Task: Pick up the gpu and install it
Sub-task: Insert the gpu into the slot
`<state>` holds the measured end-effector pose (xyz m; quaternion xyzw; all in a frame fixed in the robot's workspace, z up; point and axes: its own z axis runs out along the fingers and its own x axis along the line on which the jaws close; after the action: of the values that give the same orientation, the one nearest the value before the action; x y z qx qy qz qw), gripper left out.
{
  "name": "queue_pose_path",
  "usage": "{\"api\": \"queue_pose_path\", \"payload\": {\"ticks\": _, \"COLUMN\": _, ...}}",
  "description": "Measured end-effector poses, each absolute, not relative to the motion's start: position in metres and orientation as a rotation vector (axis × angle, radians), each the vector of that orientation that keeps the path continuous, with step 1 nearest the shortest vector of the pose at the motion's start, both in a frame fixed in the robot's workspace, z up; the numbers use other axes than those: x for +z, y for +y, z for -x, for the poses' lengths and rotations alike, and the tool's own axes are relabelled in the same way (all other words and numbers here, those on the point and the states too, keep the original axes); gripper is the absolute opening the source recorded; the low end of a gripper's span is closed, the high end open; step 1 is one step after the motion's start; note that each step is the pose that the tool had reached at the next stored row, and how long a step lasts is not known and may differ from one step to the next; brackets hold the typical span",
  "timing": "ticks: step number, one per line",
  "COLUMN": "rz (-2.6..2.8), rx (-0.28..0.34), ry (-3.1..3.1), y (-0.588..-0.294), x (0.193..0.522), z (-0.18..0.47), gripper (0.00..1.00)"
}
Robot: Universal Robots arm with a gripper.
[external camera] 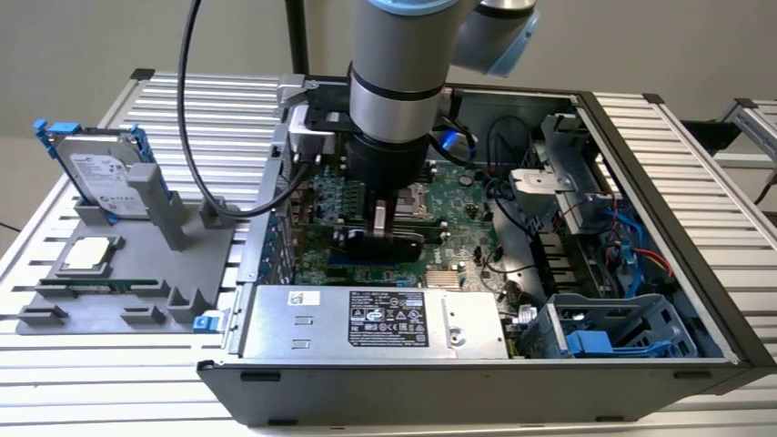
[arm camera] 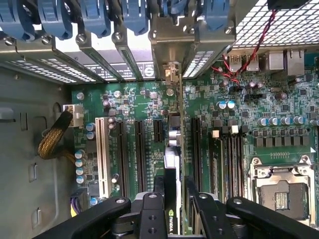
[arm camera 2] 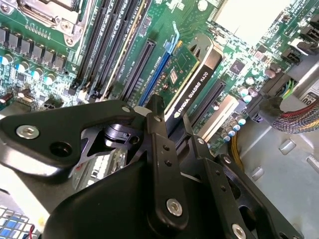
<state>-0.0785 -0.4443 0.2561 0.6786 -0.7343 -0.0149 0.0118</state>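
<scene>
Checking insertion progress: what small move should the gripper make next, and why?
Probably a short, straight press toward the motherboard. The gripper is shut on the gpu, which stands on edge among the expansion slots; whether it is seated I cannot tell.

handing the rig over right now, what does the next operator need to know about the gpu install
Claw: shut on the gpu, gripping its upper edge inside the open computer case.
Gpu: standing on edge over the motherboard, in line with an expansion slot, its silver bracket at the rear slot openings.
Done: gpu is picked up and at the slot.
Left: whether it is fully seated cannot be told from these views; the claw has not yet let go.
</scene>
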Motion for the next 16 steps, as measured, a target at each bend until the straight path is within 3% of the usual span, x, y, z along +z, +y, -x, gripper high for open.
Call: {"api": "queue_pose_path", "payload": {"ticks": 16, "rz": -2.128, "rx": -0.042, "ry": -2.283, "y": -0.4453, "x": 0.2549, "z": 0.0789, "gripper": 0.00}}
